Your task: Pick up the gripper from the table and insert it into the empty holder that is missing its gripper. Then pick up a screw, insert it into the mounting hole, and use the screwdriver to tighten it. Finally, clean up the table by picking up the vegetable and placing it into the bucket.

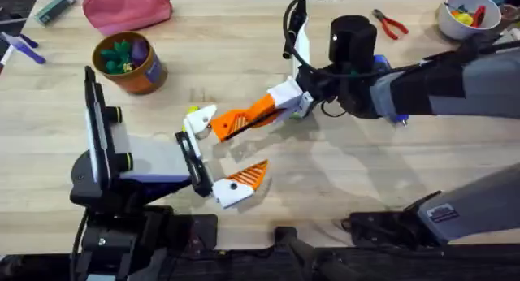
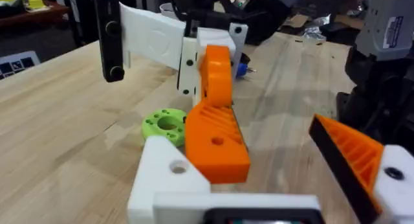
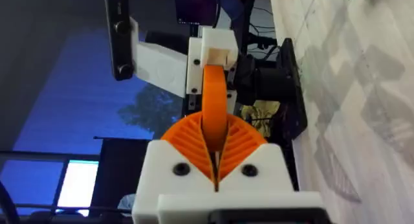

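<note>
1 loose orange finger pad is clamped in the right pincer, its tip against the empty holder on the left pincer, whose fingers stand wide. Bucket sits on the table, far left.

Left arm: base at lower left, forearm lying low and reaching toward table centre. Left gripper: jaws wide apart; 1 white finger mount bare of a pad, the other finger carrying an orange ribbed pad.

Right arm: dark forearm extended from the right edge across the middle, wrist level. Right gripper: 2 orange ribbed pads pressed together on the loose finger pad, whose tip meets the bare mount.
</note>
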